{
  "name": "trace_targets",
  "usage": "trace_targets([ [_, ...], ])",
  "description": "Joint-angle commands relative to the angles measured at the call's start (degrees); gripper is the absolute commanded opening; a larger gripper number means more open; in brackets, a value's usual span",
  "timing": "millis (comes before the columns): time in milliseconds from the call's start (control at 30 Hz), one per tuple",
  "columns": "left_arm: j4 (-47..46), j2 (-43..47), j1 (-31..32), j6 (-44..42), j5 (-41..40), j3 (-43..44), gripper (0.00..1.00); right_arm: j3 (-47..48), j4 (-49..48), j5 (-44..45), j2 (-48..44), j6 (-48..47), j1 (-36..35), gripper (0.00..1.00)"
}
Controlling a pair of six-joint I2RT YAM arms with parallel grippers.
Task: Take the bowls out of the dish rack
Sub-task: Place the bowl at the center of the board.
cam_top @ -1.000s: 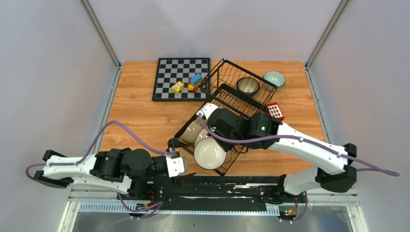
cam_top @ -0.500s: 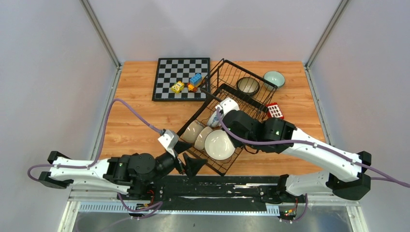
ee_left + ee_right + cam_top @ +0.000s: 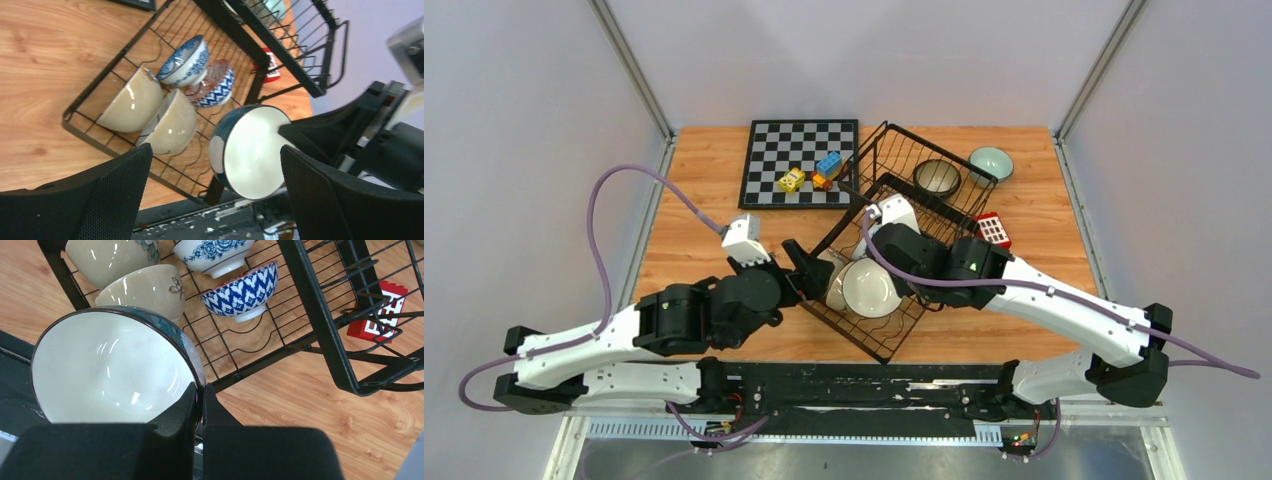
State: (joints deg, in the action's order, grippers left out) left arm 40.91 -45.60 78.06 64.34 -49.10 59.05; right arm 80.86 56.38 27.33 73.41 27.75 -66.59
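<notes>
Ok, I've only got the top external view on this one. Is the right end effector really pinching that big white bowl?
Observer: Yes. The right wrist view shows the right end effector shut on the rim of the white-lined bowl.
Operator: And the left one?
Observer: In the left wrist view, the left end effector is wide open and aimed at that bowl's open side.
Operator: What's under the arm?
Observer: Four others lie in the dish rack: two beige bowls and two blue-and-white bowls.
</notes>
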Motion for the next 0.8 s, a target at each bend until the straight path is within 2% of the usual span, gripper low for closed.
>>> trace_targets([
  [0, 8.76, -5.83, -2.81, -0.16, 0.13, 4.90, 1.00, 2.76, -1.48, 3.84, -0.81, 4.18, 1.18, 0.00],
  [167, 9.00, -9.67, -7.01, -2.73, 4.65, 6.75, 1.00, 3.47, -1.10, 4.50, 0.13, 5.93, 1.37, 0.00],
  [367, 6.75, -11.30, -10.46, -2.82, 9.37, 5.47, 0.88, 3.42, -0.98, 5.04, 0.79, 8.01, 1.40, 0.00],
  [700, 1.89, -15.22, -10.54, -5.65, 15.03, 5.37, 0.69, 4.89, -1.13, 3.56, 3.05, 9.09, 1.38, 0.00],
  [767, 0.78, -15.62, -10.53, -6.08, 15.90, 4.52, 0.59, 5.29, -1.34, 3.20, 3.23, 9.16, 1.38, 0.00],
])
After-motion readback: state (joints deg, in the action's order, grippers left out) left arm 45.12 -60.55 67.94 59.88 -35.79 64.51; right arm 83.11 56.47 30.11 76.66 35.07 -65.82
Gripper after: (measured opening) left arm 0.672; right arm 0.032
